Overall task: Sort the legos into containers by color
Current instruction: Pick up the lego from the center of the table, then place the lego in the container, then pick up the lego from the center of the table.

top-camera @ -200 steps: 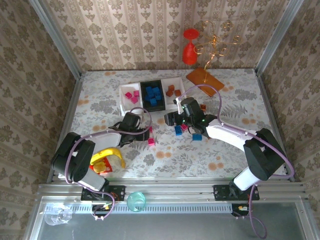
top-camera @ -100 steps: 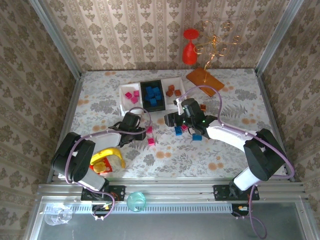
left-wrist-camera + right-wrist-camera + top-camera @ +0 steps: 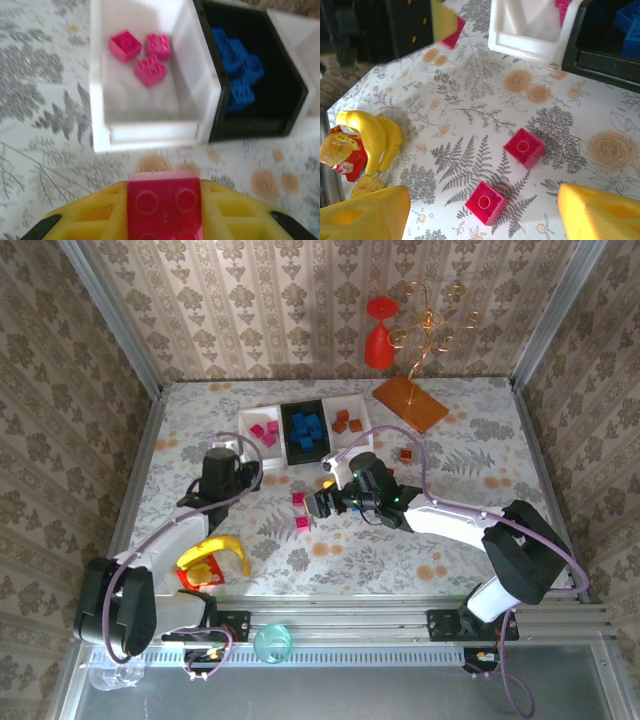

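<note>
Currently in the left grip: the left gripper (image 3: 164, 222) pinches a magenta square plastic brick (image 3: 164, 197), studs up, between its yellow fingers (image 3: 90, 217).
Way to the drop: a white rectangular plastic tray (image 3: 150, 132) holding three pink bricks (image 3: 150, 70) lies straight ahead of those fingers, with its near wall between the held brick and the open well. The coming move looks like a short carry forward over that wall, then a release.
Axis: the held brick is square, so it has no long side to line up. The tray's long side runs away from the fingers.
Neighbour: a black rectangular plastic tray (image 3: 250, 129) of blue bricks (image 3: 237, 70) touches the white one on its right, so a drift to the right would risk the wrong colour.
Right grip: the right gripper (image 3: 482, 212) hangs with its fingers spread and empty over two loose magenta bricks (image 3: 524, 146). One lies between the fingers, the other just beyond.
Nearer arm: the left arm is nearer the pink tray, the right arm nearer the loose pair.
Surface: a floral-print tablecloth (image 3: 470, 115), flat.
Room: a second white tray (image 3: 352, 400) with brown-orange bricks (image 3: 345, 422) sits beyond the black one. A lone brown-orange brick (image 3: 406, 454) lies to its right, and a yellow toy banana (image 3: 375, 132) and a red packet (image 3: 345, 152) lie together.
</note>
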